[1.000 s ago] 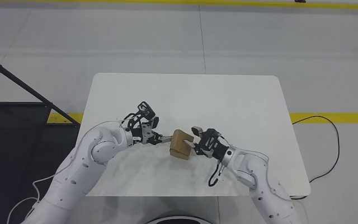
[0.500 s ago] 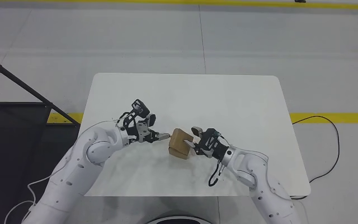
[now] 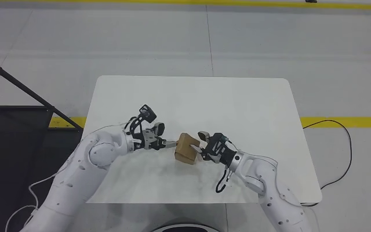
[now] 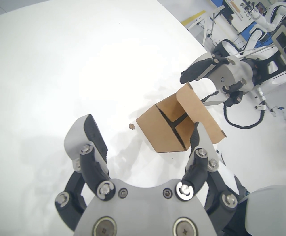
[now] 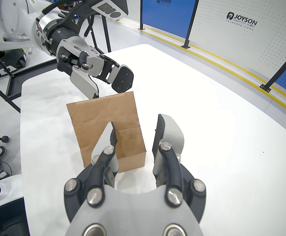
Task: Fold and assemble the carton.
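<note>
Carton point(image 3: 186, 149) sits mid-table point(image 3: 243, 104), right between my two pincers. My left gripper point(image 4: 143, 125) is spread wide, one fingertip just at the end where the folded flaps meet with a dark seam. My right gripper point(image 5: 135, 121) is half open, close against the opposite side by the creased upright flap. There's a logo board point(image 5: 241, 21) with print behind the table.

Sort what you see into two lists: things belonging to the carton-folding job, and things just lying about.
Job: carton, left gripper, right gripper, table.
Lying about: small brown scrap beside the carton, black cable beyond the table.
</note>
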Tool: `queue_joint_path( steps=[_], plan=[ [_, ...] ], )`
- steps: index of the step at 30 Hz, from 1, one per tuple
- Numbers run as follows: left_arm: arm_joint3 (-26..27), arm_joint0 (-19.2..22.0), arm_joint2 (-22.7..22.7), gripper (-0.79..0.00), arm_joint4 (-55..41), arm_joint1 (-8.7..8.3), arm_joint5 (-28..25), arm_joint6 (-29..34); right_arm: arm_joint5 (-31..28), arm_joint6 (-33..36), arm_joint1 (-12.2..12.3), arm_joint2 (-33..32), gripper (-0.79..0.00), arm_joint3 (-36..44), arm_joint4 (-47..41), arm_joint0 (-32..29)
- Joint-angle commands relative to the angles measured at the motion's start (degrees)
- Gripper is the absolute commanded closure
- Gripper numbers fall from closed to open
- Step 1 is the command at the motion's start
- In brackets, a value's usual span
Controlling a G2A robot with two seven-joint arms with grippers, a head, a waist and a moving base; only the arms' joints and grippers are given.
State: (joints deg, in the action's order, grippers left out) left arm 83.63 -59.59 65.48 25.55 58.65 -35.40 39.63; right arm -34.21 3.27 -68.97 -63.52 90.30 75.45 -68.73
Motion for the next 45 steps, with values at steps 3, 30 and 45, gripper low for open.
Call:
queue_joint_path(
  steps=[3, 30, 45],
  plan=[
    [0.17, 0.83, 0.99, -0.785, -10.54, -0.27, 0.81, 6.44, 0.05, 0.04, 0.00, 0.11, -0.409, -0.05, -0.07, 0.10],
    [-1.02, -0.56, 3.73, -0.785, -15.34, -0.73, 3.04, 4.30, 2.31, -2.79, -0.07, 1.59, -0.385, 1.99, 2.76, -0.02],
    [-3.44, 0.61, 2.76, -0.785, -14.88, -0.72, 5.80, 6.02, 6.33, 3.28, -1.20, 5.52, -0.394, 2.26, 3.15, 2.75]
  ],
)
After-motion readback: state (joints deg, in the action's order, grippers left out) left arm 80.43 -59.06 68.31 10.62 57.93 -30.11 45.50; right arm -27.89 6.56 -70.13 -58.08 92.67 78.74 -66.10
